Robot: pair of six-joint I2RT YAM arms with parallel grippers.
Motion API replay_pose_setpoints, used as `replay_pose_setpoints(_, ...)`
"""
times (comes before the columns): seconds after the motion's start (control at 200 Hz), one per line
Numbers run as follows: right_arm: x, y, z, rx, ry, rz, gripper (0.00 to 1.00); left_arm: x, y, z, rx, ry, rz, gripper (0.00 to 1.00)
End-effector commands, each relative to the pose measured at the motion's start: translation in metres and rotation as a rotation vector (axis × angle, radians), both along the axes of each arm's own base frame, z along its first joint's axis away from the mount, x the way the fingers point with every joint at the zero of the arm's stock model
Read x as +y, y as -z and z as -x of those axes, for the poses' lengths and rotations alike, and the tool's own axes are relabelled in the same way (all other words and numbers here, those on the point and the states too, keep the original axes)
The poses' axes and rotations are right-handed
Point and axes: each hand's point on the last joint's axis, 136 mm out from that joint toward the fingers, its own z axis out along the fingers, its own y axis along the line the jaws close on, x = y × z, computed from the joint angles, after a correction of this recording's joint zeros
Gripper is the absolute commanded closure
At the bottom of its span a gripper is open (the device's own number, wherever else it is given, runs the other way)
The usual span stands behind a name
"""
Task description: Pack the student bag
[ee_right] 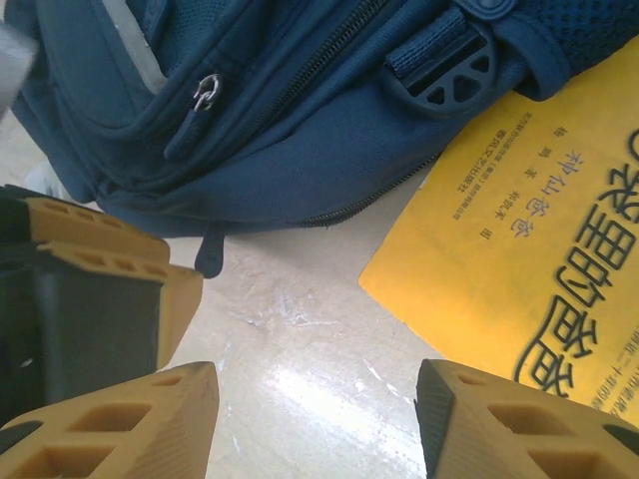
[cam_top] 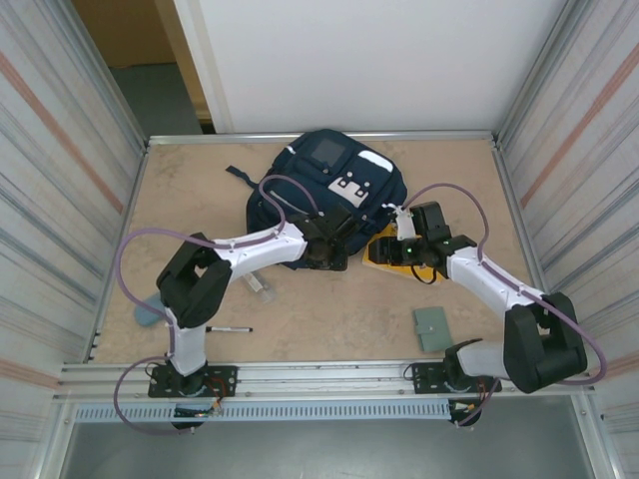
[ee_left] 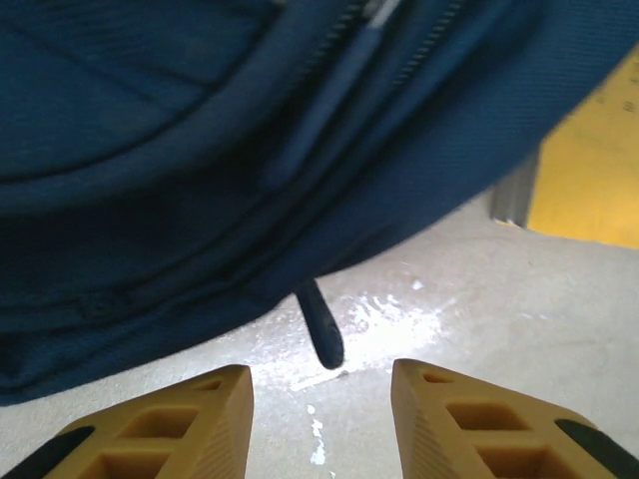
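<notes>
At the near hem of the student bag [cam_top: 324, 190], which lies flat just beyond both grippers, the left gripper [ee_left: 319, 384] stands parted and empty. It should centre on the dangling zip pull [ee_left: 319, 329] before closing. The right gripper [ee_right: 315, 399], likewise parted and empty, could pin the fabric.

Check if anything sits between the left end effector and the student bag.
Nothing visible does. The left end effector, fingers apart, faces the student bag across bare table; only the bag's own dark pull tab hangs between them.
</notes>
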Motion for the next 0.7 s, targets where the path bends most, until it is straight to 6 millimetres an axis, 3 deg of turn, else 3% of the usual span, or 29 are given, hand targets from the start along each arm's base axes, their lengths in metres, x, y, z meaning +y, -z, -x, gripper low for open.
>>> replay_pose_setpoints(0.0, -0.005, -0.010, 0.000, -0.037, -0.004, 0.026, 0.46, 0.002, -0.001, -0.010, -0.013, -0.083, -0.021, 0.59)
replay_pose_setpoints(0.21, -0.004, -0.019, -0.001, -0.061, -0.005, 0.013, 0.46, -0.009, 0.015, -0.022, -0.023, -0.078, -0.033, 0.62)
replay_pose_setpoints(0.371, -0.005, -0.024, 0.002, -0.070, -0.010, 0.012, 0.47, 0.000, 0.017, -0.028, -0.053, -0.095, -0.084, 0.81)
replay_pose_setpoints(0.466, -0.004, -0.024, 0.006, -0.064, -0.018, 0.001, 0.47, 0.000, 0.009, -0.027, -0.075, -0.071, -0.073, 1.00)
replay_pose_setpoints(0.692, -0.004, -0.011, 0.009, 0.049, 0.063, -0.031, 0.46, -0.010, -0.026, -0.022, -0.130, 0.039, 0.019, 1.00)
